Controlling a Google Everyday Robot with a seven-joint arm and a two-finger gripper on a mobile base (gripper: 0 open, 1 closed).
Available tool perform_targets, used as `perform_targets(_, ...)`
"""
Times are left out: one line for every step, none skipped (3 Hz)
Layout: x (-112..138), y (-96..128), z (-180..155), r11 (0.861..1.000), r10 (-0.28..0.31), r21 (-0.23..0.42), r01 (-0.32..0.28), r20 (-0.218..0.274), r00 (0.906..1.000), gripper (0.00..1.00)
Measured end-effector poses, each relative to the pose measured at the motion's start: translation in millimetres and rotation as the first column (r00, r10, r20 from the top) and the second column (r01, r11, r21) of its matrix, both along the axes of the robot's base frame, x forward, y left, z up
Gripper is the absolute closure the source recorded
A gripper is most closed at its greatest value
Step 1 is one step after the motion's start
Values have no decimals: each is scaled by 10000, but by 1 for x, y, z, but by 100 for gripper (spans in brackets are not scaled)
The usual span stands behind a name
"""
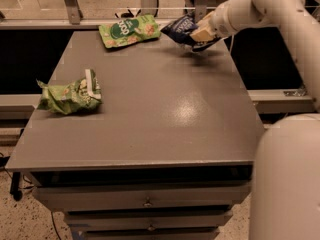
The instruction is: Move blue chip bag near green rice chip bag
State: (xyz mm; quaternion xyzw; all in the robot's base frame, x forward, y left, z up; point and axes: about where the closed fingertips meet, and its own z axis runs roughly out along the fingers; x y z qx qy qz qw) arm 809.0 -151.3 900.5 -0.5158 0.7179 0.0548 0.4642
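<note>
The blue chip bag (181,30) is dark navy with white lettering. It hangs in my gripper (201,33) a little above the table's far right part. The gripper is shut on the bag's right end. The green rice chip bag (129,30) lies flat at the table's far edge, just left of the blue bag, with a small gap between them. It is light green with a dark green round logo.
A wrinkly green bag with a white strip (71,94) lies at the left side of the grey table (165,114). My white arm (280,9) reaches in from the right. Drawers sit below the table's front edge (145,202). A rail runs behind the table.
</note>
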Motion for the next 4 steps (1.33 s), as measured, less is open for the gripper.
perform_targets(39,14,8,9995,-64,328,48,483,9988,100)
perform_targets(55,33,23,9981,169,578,-223,911,9957,100)
perform_targets(59,51,26,9967,504,592,-560,931,9944,82)
perform_targets(60,59,23,9961,643,552,-688,804,9947,60)
